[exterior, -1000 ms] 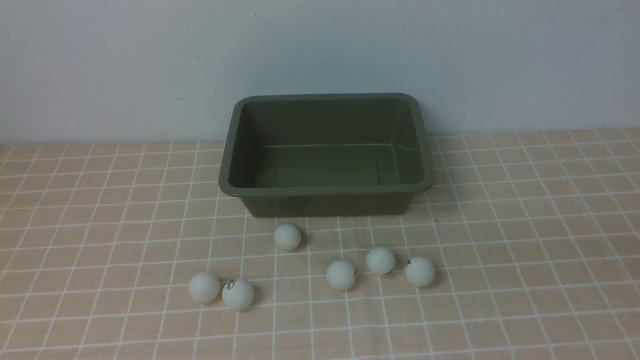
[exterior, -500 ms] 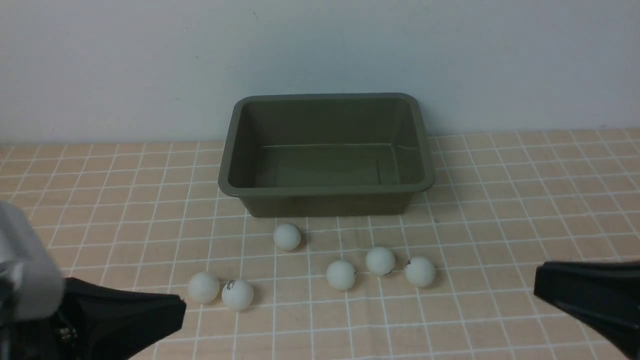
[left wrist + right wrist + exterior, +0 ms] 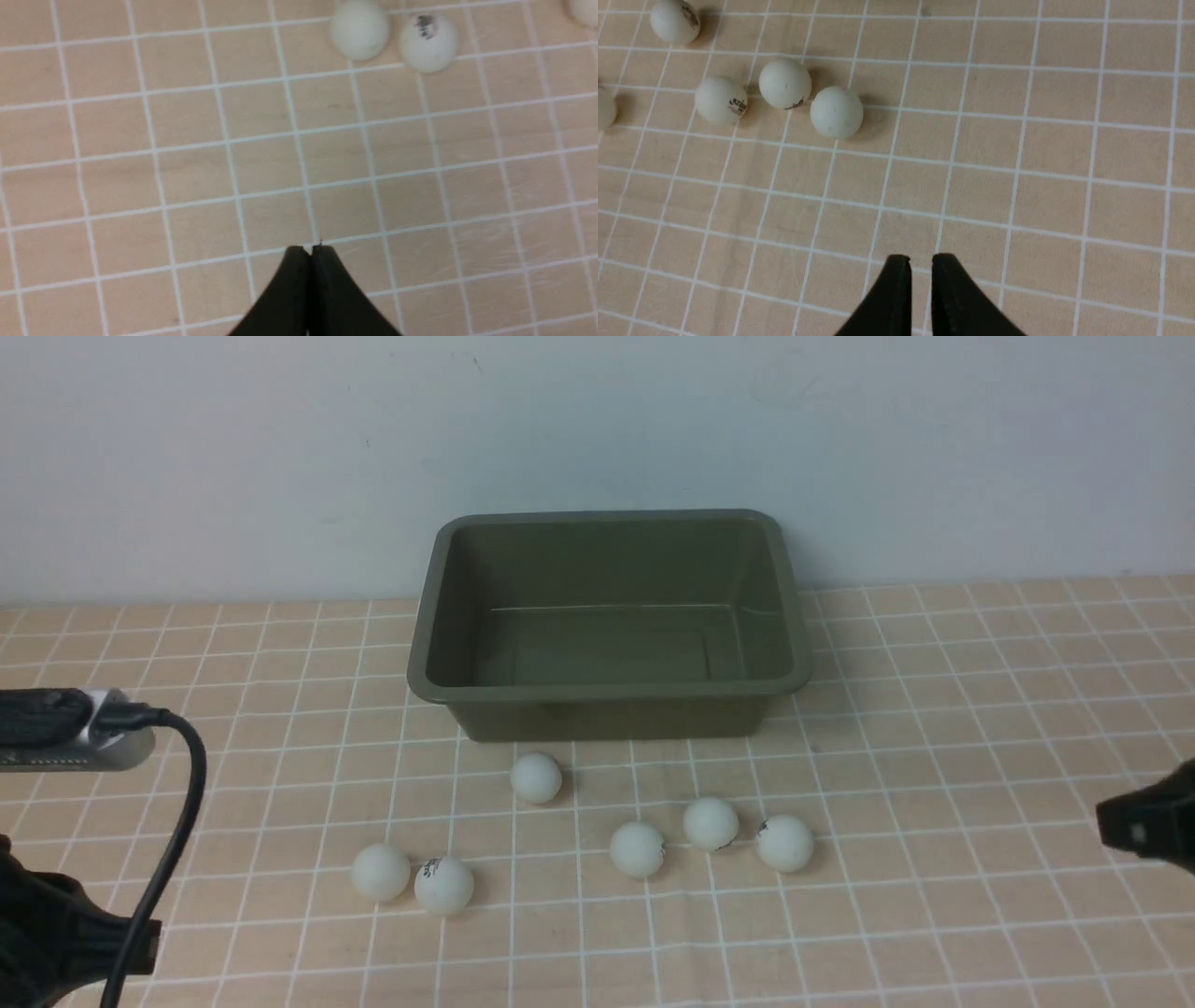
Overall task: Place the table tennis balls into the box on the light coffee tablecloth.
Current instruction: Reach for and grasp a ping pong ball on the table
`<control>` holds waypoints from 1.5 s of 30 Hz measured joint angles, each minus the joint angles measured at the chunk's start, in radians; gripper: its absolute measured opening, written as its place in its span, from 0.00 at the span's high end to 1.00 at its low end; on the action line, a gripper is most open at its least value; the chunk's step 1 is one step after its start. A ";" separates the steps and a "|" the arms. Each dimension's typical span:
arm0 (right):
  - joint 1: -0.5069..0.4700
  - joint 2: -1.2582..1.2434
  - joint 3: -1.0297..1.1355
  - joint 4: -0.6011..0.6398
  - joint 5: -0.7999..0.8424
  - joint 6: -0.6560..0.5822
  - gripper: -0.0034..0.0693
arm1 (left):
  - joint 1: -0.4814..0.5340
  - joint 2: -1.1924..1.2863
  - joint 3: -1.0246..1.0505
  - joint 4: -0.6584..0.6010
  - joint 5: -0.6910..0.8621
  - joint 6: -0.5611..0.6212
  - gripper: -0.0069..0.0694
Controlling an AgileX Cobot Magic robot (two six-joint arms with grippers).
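**Table tennis balls** [image 3: 537, 777]: six, white, matte. All are laid on the checked tablecloth [image 3: 934, 728] in front of the box [image 3: 607, 692]; none is inside it. One is set just before the box's front wall. Two are found close together toward the left. Three are strung in a loose row toward the right.

**Handling (judged):** very light, hollow, stiff but thin-shelled, smooth. They are easily set rolling by a nudge and are likely to be squeezed out of an off-centre pinch. Each is best taken from above, across its widest part, with gentle pressure. Where two lie close, the neighbour is likely to be knocked.

**Markings:** small dark print is carried by several balls. It is too small and blurred to be read, and no brand can be made out.

**Box:** olive green, rounded corners, flared rim, empty.

**Left gripper** [image 3: 310, 249]: fingers pressed together, nothing held. It is poised over bare cloth, with the close-set two ahead of it.

**Right gripper** [image 3: 920, 259]: fingers parted by a narrow gap, nothing between them. It is poised over bare cloth near the row of three.
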 joint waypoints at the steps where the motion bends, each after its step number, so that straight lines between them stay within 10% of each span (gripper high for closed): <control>1: 0.015 0.018 -0.015 -0.002 0.000 0.001 0.88 | 0.000 0.016 0.000 0.011 0.000 -0.005 1.00; 13: 0.429 0.330 -0.202 -0.221 0.001 0.136 0.96 | 0.000 0.100 0.000 -0.020 -0.026 0.060 1.00; 24: 0.455 0.477 -0.311 -0.430 0.005 0.178 0.93 | 0.000 0.100 -0.001 -0.029 -0.030 0.100 1.00; 45: 0.455 0.573 -0.323 -0.406 0.009 0.119 0.24 | 0.000 0.100 -0.001 -0.029 -0.007 0.102 1.00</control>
